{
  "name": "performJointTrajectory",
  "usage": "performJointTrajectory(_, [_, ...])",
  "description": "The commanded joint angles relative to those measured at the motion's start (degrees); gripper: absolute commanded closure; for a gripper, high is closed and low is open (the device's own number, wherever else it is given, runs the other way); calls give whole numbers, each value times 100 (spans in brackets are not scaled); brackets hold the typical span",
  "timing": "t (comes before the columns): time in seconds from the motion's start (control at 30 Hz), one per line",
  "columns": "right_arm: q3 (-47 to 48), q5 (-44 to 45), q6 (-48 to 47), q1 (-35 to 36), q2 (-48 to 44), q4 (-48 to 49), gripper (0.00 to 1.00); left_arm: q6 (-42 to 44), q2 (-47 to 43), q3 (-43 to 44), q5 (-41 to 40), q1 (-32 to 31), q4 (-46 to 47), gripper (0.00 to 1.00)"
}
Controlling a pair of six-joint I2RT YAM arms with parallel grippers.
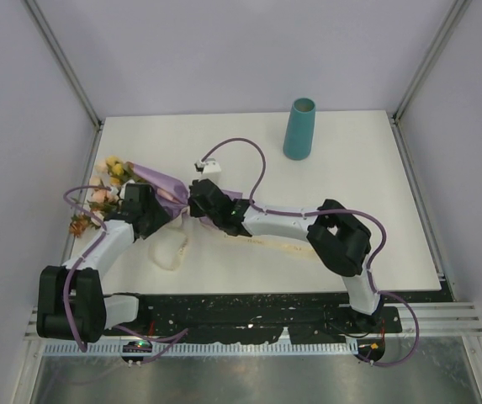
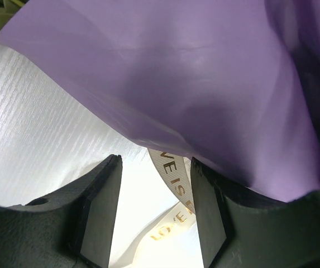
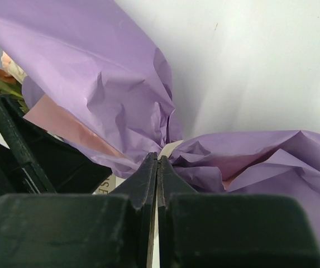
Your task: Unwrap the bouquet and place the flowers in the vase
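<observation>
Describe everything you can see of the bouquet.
The bouquet lies on its side at the left of the table, wrapped: crinkled matte paper, purple outside, pink inside. Yellow, peach and orange flowers poke out leftward. A cream ribbon with gold lettering trails from its cinched waist. The right pincer is shut at that waist; the left pincer stands open astride the ribbon.

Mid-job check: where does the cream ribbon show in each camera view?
Top external: the ribbon lies looped on the table, left of centre, on the near side of the purple paper.
Left wrist: lower centre, inside the open left hand.
Right wrist: a sliver at centre, just above the shut right hand.
Shared landmark: the purple paper.
</observation>
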Motion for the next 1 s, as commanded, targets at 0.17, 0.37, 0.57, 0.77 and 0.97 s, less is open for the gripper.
performJointTrajectory(0.17, [-777, -411, 317, 33, -427, 865, 95, 156, -735, 203, 131, 38, -301, 43])
performJointTrajectory(0.37, [-928, -324, 220, 33, -506, 953, 95, 148, -1756, 133, 377, 20, -241, 30])
performJointTrajectory(0.57, [-945, -376, 229, 33, -515, 988, 95, 33, -1582, 27, 1010, 12, 347, 24])
performJointTrajectory(0.77, [-1007, -429, 229, 24, -542, 1111, 95, 77, -1010, -86, 1344, -50, 989, 23])
performJointTrajectory(0.97, [-1033, -517, 273, 33, -568, 1199, 95, 130, -412, -122, 1274, -41, 1148, 26])
